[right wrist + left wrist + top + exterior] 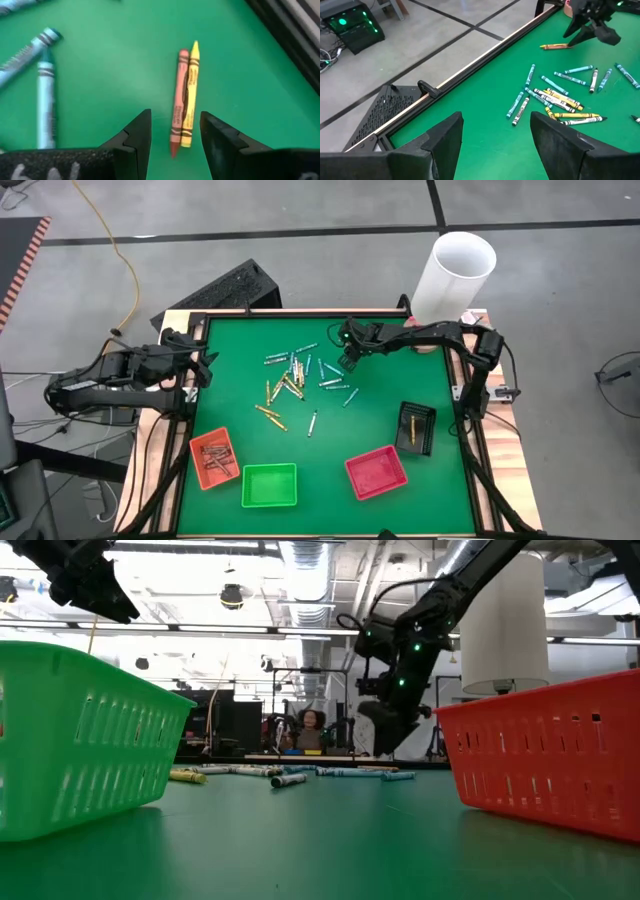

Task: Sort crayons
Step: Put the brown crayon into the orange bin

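Several crayons [300,375] in yellow, light blue and silvery grey lie scattered on the green table, toward its far middle; the low view shows them [290,775] as a flat row. A reddish-brown crayon [177,100] and a yellow crayon [190,95] lie side by side, apart from the heap. My right gripper [348,360] slants down over this pair, open, with the pair's near ends between its fingertips [175,132] and no touch showing. At the table's left edge my left gripper [495,145] waits open and raised.
Along the near side stand an orange tray [215,458] with reddish-brown crayons, a green tray [269,485], a red tray [376,472] and a black tray [415,427] with a yellow crayon. A white cylinder [455,275] stands at the far right corner.
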You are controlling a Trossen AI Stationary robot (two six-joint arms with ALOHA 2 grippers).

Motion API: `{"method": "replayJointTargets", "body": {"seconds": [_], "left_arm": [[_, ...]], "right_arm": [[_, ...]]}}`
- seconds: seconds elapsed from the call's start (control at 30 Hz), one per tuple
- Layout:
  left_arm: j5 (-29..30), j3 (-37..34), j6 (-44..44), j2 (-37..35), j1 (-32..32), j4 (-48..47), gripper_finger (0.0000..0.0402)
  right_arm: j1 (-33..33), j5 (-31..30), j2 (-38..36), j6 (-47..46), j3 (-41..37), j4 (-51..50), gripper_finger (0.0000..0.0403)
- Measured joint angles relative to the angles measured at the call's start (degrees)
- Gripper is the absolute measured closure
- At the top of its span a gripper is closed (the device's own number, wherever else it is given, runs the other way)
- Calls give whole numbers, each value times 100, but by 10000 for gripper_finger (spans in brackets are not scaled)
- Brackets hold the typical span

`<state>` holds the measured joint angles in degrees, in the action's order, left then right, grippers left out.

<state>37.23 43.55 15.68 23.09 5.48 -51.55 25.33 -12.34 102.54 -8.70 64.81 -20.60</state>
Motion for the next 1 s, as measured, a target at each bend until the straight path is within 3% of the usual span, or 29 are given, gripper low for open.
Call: {"method": "replayJointTargets", "body": {"seconds": [0.3, 0.63, 1.0], "left_arm": [[0, -2, -13, 0, 2, -4, 178], [11, -4, -42, 0, 2, -4, 178], [13, -4, -35, 0, 0, -4, 178]], "right_arm": [[-7, 60, 503, -34, 23, 159, 239], [-126, 332, 365, 9, 68, 44, 240], [-127, 361, 372, -28, 166, -66, 302]]}}
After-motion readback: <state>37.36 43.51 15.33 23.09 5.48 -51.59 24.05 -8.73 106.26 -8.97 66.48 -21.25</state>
